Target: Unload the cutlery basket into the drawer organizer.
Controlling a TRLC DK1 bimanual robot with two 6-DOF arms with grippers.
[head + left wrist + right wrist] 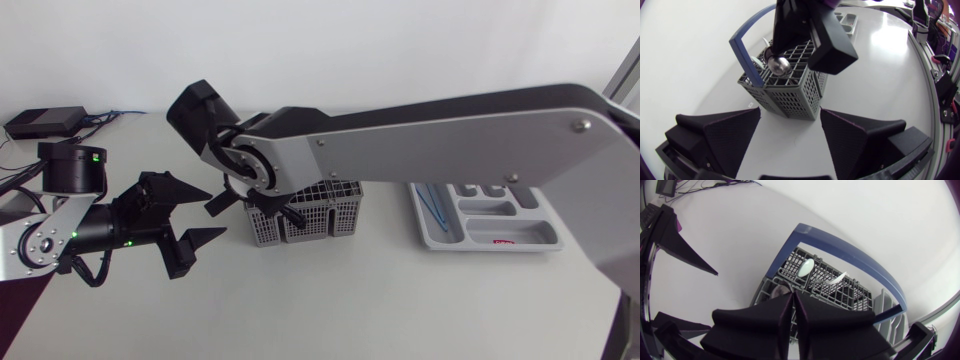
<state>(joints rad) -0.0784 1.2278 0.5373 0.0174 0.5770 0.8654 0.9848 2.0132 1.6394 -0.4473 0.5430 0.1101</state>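
The white table [330, 300] carries everything. My long silver-grey right arm [450, 130] comes in from the right and stretches over it past the middle. My left arm [70, 235] lies low at the left.

The grey plastic drawer organizer [540, 232] sits at the right. The grey mesh cutlery basket [320, 218] with its blue hoop handle [850, 255] stands mid-table, a little apart from the organizer on its left.

My right claw [792, 300] is down at the basket's left end with its fingers drawn almost together. As best I can judge, the stem of the shiny metal spoon [779, 64] is down in the basket, with its round bowl just above the grid at my fingertips. My left claw [216, 212] gapes wide and empty just left of the basket, touching nothing.

A white plastic spoon [806, 268] and a white plastic utensil with a bent tip [836, 279] stand in the cells farther along, under the handle.

To do this step well, I should pull the spoon straight up rather than at a slant. That way the stem does not catch the mesh or tip the light basket. I should steer it out on the left side, away from the blue hoop.

The bowl is round and slick, so I want the grip firm before I swing. If the basket rises with it, my left claw is well placed to steady the wall.

Then I should carry the spoon right and lay it flat in a long compartment.
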